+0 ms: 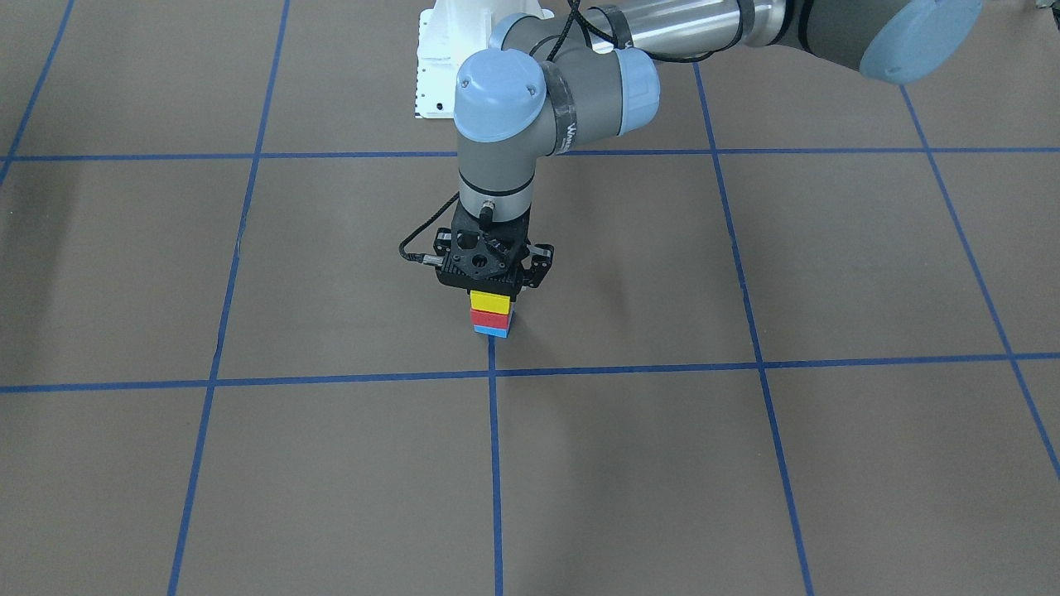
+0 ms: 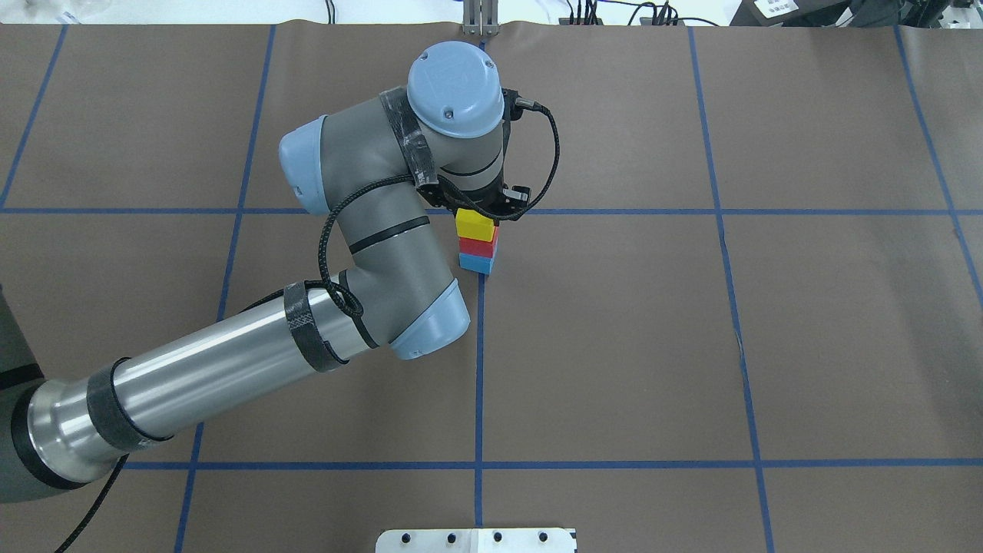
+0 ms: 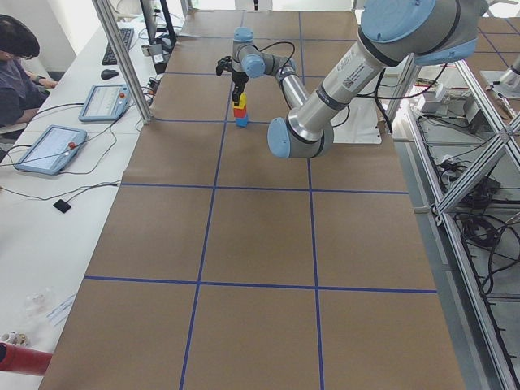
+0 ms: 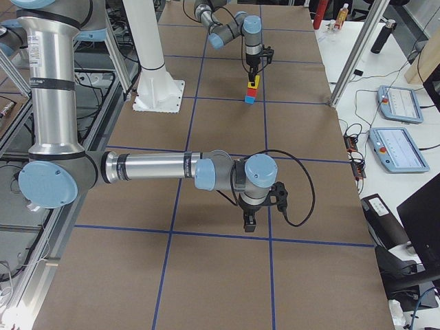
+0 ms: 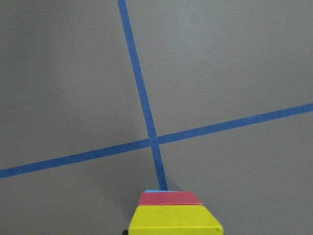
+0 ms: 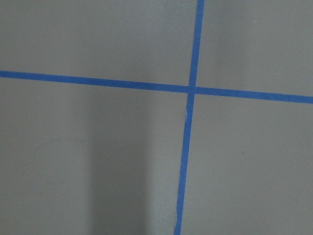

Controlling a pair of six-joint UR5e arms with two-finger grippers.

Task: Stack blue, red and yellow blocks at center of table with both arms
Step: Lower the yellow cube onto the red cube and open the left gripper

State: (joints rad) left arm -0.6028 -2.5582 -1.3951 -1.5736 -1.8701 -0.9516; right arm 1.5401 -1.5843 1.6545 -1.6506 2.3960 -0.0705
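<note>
Item inspected: stack of three blocks on the table [image 1: 248, 480]. Reads from base upward as blue block [image 1: 491, 332], red block [image 1: 490, 318], yellow block [image 1: 490, 301]. Stands upright, with long axis vertical and yellow end pointing straight up into the left claw [image 1: 493, 287]. Sits, in the overhead view, just at 6 o'clock of the central tape crossing [image 2: 482, 211], with base resting across the tape line that runs toward the robot.

Relative to claw: lies directly underneath, yellow top tucked up against the black claw body, red and blue fully exposed below. Appears at the bottom edge of the left wrist view, yellow face nearest the lens. The left claw pinches the yellow block.

Right claw [image 4: 249, 221]: hangs low over the table, well apart from the stack, at roughly 6 o'clock of it in the right-side view. Seen only from that side camera; cannot tell whether spread or pressed together.
</note>
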